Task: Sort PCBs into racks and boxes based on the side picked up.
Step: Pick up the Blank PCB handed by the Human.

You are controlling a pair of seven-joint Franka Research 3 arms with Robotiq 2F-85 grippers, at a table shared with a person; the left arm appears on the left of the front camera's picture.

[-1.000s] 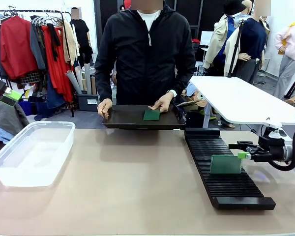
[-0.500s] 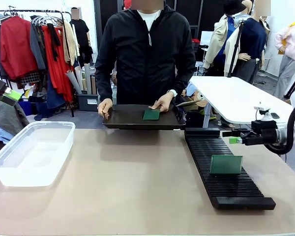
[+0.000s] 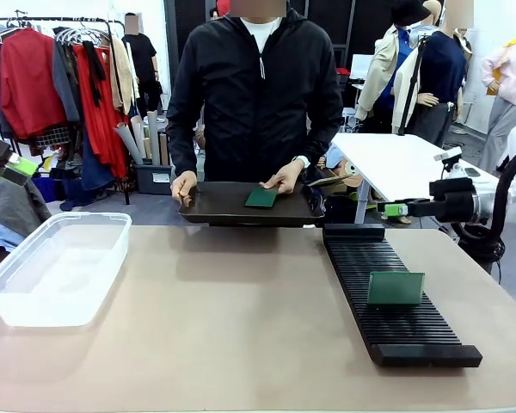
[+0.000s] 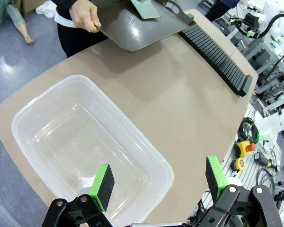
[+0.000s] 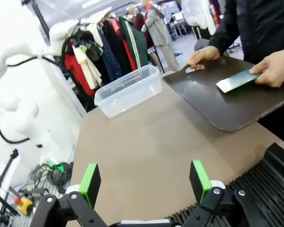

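While the person across the worktop (image 3: 241, 335) grips a dark tray (image 3: 219, 206) by its rim with one hand (image 3: 183, 185), the other hand (image 3: 285, 178) rests its fingertips on the flat PCB (image 3: 262, 199), a green board lying on the tray's right half. The tray is at the worktop's far edge, just beside the far end of the rack (image 3: 359, 262).

The black slotted rack runs along the right side of the worktop, from the far edge towards the robot. An upright PCB (image 3: 396, 288) stands on edge across it, in the nearer half; it looks seated in a slot, though from here I can't make out which one.

Over on the left sits the clear box (image 3: 34, 305), well apart from the rack.

The right end effector (image 3: 394, 209) hangs in the air above the rack, pointing left across the worktop. Its wrist camera shows the green-padded fingers spread wide, with nothing between them. The left end effector (image 3: 21, 166) is up at the left edge, above the box. Its own camera looks down into the tub past parted fingers, and it too is released and carrying nothing.
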